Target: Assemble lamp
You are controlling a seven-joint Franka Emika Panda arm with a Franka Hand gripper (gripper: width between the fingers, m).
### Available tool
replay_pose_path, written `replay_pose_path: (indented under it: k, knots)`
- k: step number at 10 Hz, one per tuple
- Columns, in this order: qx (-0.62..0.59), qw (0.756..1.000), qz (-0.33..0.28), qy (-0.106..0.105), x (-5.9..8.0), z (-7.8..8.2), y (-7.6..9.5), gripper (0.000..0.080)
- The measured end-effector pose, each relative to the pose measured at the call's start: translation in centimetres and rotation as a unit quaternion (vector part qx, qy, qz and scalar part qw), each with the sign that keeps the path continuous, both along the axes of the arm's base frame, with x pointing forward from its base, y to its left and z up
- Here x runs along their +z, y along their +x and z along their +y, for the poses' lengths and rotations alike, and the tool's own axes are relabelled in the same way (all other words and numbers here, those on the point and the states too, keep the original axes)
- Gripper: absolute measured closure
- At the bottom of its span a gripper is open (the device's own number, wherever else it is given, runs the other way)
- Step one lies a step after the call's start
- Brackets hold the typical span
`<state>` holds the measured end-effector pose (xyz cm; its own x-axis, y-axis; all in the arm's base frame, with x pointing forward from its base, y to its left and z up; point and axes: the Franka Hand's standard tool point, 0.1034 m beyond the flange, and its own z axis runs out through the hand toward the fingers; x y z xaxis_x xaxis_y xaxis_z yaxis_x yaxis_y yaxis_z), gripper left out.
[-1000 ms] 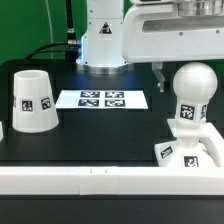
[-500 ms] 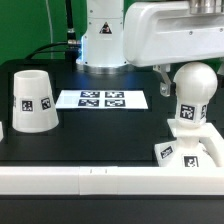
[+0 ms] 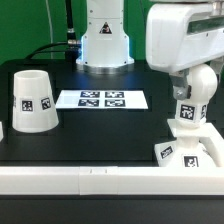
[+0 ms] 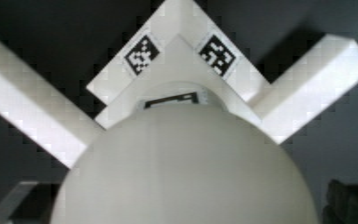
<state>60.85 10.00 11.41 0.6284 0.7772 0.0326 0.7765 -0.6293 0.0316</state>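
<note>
The bulb (image 3: pixel 189 112) stands upright on the stepped square base (image 3: pixel 188 153) at the exterior view's right, by the front wall. My gripper (image 3: pixel 198 84) has come down over the bulb's round head, with a dark finger (image 3: pixel 180 90) beside it. In the wrist view the bulb (image 4: pixel 185 150) fills the frame, with the tagged base (image 4: pixel 176 50) beyond it. Dark fingers (image 4: pixel 23 205) show at either side of the head. The jaws look open and straddle it. The tapered shade (image 3: pixel 33 100) stands alone at the exterior view's left.
The marker board (image 3: pixel 102 99) lies flat at the middle back, before the arm's white pedestal (image 3: pixel 103 40). The white rail-like border wall (image 3: pixel 90 180) runs along the front edge and shows as white bars (image 4: pixel 25 85) in the wrist view.
My hand has turned in place over the top of the bulb's head. The bulb, base and shade have not moved.
</note>
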Motion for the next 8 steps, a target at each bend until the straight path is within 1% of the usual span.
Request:
replay_pose_path:
  k: [2, 4, 5, 6, 8]
  knots:
    - [0.059, 0.998, -0.004, -0.005, 0.14, -0.03, 0.13, 0.0101]
    - [0.114, 0.993, -0.005, -0.008, 0.08, -0.41, 0.23, 0.0101]
    - [0.113, 0.994, -0.003, -0.007, -0.04, -0.55, 0.19, 0.0101]
    - [0.109, 0.994, -0.003, -0.007, -0.06, -0.58, 0.18, 0.0224]
    - [0.103, 0.995, -0.003, -0.007, -0.07, -0.58, 0.18, 0.0223]
